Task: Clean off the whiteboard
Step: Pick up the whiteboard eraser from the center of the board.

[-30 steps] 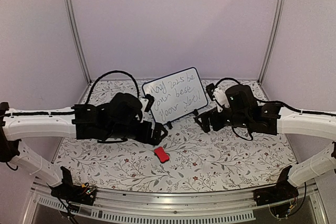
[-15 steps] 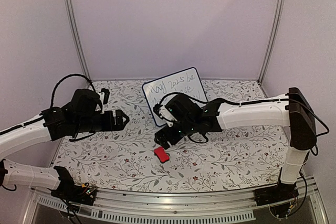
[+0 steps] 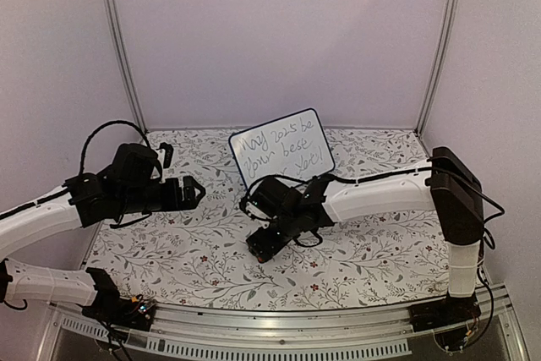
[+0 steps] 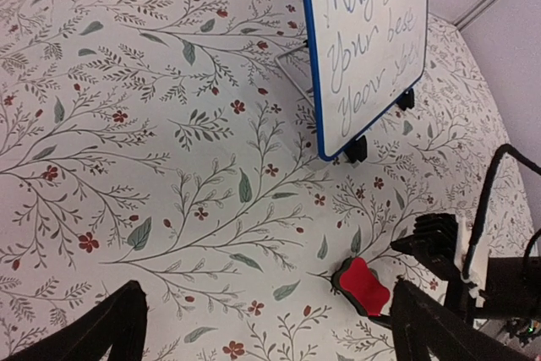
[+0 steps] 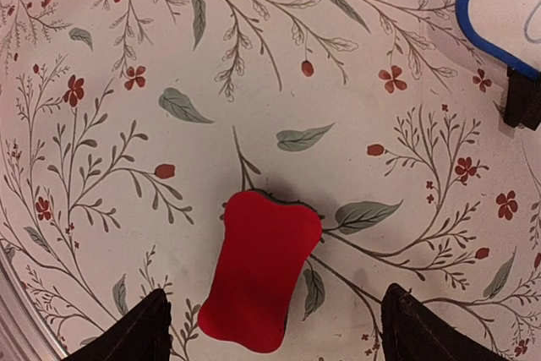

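The whiteboard [image 3: 281, 155] stands tilted at the back centre on two black feet, with a blue frame and handwriting across it. It also shows in the left wrist view [image 4: 368, 44], and its corner shows in the right wrist view [image 5: 507, 2]. The red eraser [image 5: 260, 270] lies flat on the floral table. My right gripper [image 5: 275, 337] is open just above it, with one finger on each side and neither touching. In the top view the right gripper [image 3: 261, 246] hides the eraser. My left gripper [image 3: 194, 192] is open and empty at the left, and its view shows the eraser [image 4: 363, 286].
The floral tablecloth [image 3: 372, 251] covers the table. Purple walls and two metal posts [image 3: 118, 48] enclose the back and sides. A black foot of the board [image 5: 524, 99] is up and to the right of the eraser. The right arm's black wrist [image 3: 380, 192] crosses in front of the board.
My right arm has swung left across the table and dropped over the eraser, which it now covers in the top view. My left arm pulled back to the left, then held still.
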Action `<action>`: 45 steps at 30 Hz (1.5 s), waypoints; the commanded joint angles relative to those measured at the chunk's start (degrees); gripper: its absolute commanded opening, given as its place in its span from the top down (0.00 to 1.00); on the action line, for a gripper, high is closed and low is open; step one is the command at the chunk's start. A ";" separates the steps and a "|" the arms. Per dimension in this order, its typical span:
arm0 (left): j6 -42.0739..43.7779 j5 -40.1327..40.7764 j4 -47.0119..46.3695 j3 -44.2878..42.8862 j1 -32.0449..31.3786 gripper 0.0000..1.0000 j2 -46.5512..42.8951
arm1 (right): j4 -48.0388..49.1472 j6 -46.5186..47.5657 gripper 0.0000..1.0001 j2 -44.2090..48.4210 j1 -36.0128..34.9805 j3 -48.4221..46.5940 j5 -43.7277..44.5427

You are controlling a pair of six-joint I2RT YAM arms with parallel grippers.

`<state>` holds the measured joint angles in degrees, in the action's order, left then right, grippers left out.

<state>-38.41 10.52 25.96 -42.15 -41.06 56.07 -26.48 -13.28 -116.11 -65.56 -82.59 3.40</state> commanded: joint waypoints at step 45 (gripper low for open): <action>0.05 0.28 -4.21 4.36 0.91 0.00 -3.62 | -9.07 -4.65 0.53 -10.27 -3.17 -11.97 4.11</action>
<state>-38.65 10.52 22.57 -38.44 -40.95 53.21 -34.44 -17.32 -125.01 -68.03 -92.73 6.96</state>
